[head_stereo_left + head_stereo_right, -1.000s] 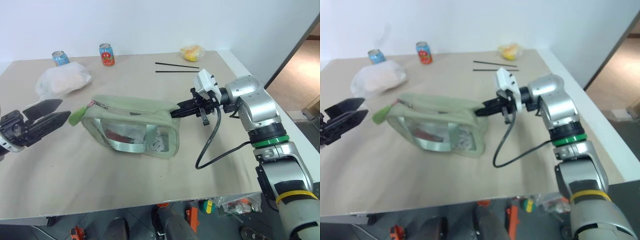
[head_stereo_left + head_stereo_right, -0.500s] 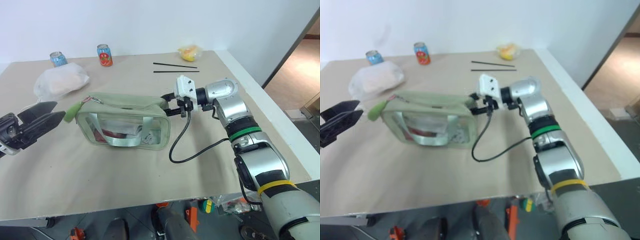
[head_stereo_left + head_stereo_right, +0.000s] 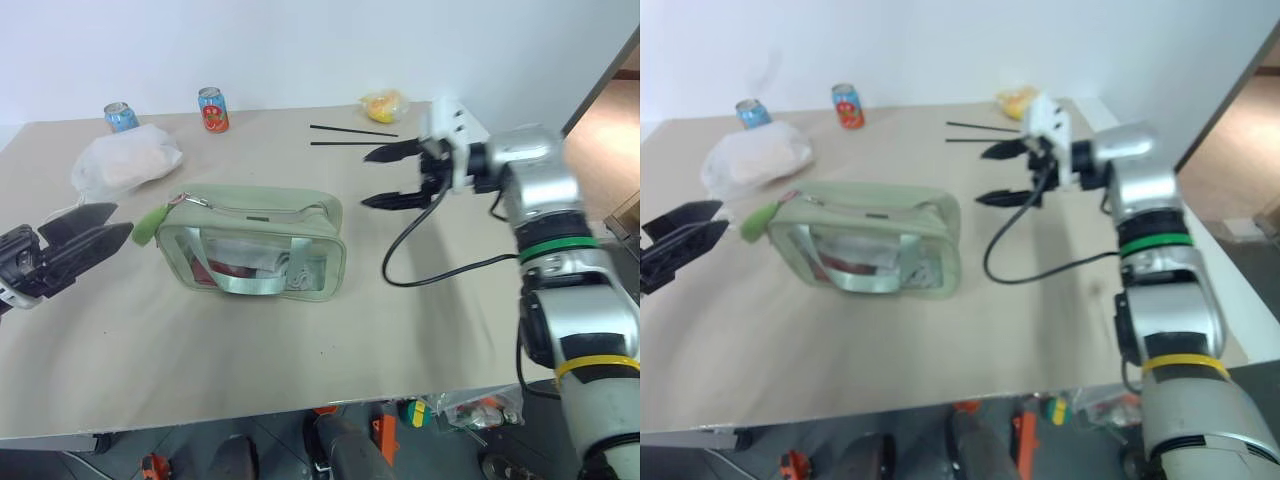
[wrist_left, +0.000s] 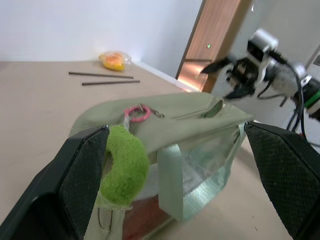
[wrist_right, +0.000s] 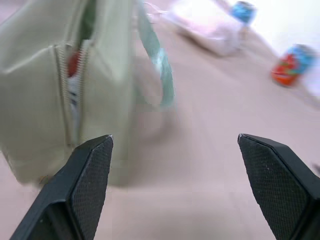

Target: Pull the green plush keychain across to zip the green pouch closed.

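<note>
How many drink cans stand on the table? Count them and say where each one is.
2. The blue can stands at the far left edge behind the white plastic bag; the red can stands just to its right. None seems hidden.

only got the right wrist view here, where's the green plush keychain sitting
Observer: The green plush keychain hangs at the green pouch's end nearest the left hand.
Operator: left hand on it yet
Observer: No, it is open and short of the keychain.
Operator: my right hand holding anything
Observer: No, the right hand is open, in the air off the pouch's other end.
</note>
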Controlling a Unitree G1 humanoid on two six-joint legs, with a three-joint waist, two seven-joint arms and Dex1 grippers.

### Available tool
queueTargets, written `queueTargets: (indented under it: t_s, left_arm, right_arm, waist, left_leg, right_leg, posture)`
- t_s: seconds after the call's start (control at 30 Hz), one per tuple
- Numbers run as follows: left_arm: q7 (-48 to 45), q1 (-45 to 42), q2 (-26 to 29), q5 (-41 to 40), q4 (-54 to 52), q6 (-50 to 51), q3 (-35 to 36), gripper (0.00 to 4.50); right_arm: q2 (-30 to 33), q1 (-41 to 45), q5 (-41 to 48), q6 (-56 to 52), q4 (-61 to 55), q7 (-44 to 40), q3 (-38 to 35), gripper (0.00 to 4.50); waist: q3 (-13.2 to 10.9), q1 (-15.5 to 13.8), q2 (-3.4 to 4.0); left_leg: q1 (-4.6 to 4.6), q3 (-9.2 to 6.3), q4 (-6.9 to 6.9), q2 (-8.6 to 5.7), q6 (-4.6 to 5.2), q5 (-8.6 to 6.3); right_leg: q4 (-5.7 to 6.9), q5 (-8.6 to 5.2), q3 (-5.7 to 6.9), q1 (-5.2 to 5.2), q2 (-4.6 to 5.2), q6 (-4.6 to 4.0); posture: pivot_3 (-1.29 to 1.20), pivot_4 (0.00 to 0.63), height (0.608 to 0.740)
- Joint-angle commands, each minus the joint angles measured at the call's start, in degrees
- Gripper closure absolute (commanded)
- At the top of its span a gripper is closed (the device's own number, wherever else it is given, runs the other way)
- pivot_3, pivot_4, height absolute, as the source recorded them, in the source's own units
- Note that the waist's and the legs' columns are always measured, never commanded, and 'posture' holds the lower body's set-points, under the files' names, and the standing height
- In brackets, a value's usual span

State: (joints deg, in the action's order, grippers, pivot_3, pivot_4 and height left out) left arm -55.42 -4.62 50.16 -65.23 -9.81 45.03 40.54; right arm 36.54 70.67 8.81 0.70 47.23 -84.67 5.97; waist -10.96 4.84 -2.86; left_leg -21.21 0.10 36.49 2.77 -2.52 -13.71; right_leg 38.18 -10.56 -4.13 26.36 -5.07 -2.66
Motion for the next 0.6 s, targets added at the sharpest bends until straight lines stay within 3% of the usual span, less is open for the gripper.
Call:
queueTargets:
  t_s: [0.03,0.13,0.3,0.6]
  left_arm:
    - [-2.09,1.20,1.95,0.32,-2.64,-0.15,1.16,0.00]
    - [-3.63,1.84,2.59,1.20,-5.23,-0.48,-0.74,0.00]
    - [-4.21,-0.55,2.98,1.60,-7.24,-0.57,-4.01,0.00]
    - [-4.85,-3.87,3.44,1.66,-6.97,-0.49,-6.62,0.00]
  right_arm:
    - [1.74,-1.99,5.97,-8.21,-10.42,-4.16,-2.82,0.37]
    - [3.68,-10.53,12.55,-18.08,-27.25,-6.64,-2.86,0.37]
    - [3.31,-21.59,12.47,-22.44,-44.63,0.14,0.69,0.37]
    - [-1.25,-23.90,10.06,-21.40,-47.35,8.83,2.74,0.37]
  waist:
    - [0.00,0.26,0.00]
    - [0.00,0.23,0.00]
    - [-0.02,0.10,0.03]
    - [-0.02,0.33,0.02]
  left_leg:
    - [0.02,0.00,-0.01,0.02,0.00,0.00]
    - [0.04,-0.05,-0.07,0.07,0.00,0.00]
    - [0.04,-0.14,-0.05,0.08,-0.03,-0.01]
    - [0.05,-0.11,0.02,0.07,-0.06,0.02]
  right_leg:
    - [0.01,0.00,0.00,0.00,-0.02,0.00]
    - [0.04,-0.04,0.03,0.00,-0.07,-0.07]
    - [0.05,-0.08,0.14,0.00,-0.08,-0.13]
    - [0.05,0.01,0.09,-0.01,-0.12,0.01]
  posture:
    - [0.00,0.150,0.740]
    - [0.00,0.150,0.740]
    - [0.00,0.150,0.740]
    - [0.00,0.150,0.740]
